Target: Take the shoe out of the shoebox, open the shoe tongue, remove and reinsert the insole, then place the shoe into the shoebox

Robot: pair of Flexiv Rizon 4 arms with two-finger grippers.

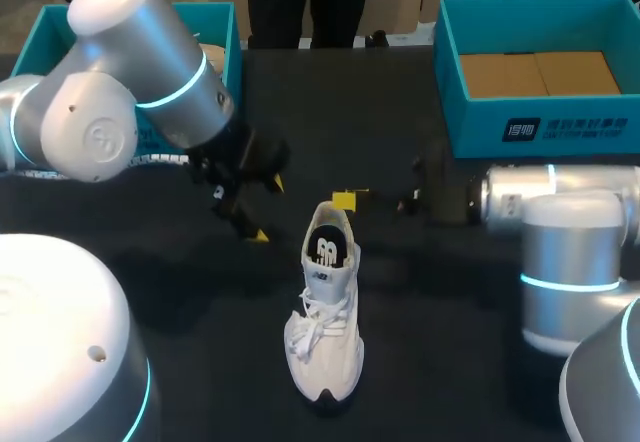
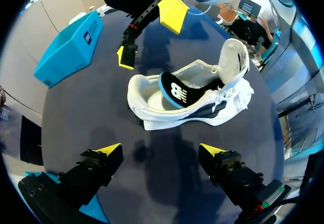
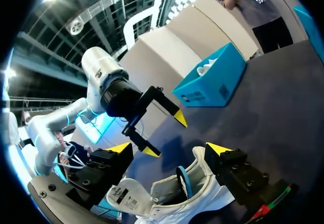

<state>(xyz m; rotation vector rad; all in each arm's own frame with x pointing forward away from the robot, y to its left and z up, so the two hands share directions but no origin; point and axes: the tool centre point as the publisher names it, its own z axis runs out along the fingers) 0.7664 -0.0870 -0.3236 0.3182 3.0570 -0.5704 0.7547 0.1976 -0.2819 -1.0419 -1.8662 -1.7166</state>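
A white shoe (image 1: 322, 327) stands on the black table (image 1: 440, 342), toe toward the front edge. A black insole (image 1: 328, 247) with a blue rim lies partly raised in its opening, heel end up. My left gripper (image 1: 257, 208) hangs open just left of the heel, and in its own view the shoe (image 2: 202, 107) lies ahead of its open fingers (image 2: 109, 149). My right gripper (image 1: 372, 200) stands open just behind the heel. Below its spread tips (image 3: 168, 149) the shoe (image 3: 167, 196) and the insole (image 3: 183, 181) show, with nothing gripped.
A teal shoebox (image 1: 530, 127) with a cardboard liner sits at the back right. A second teal box (image 1: 218, 22) stands at the back left, behind my left arm. My right arm's body (image 1: 570, 242) fills the table's right side.
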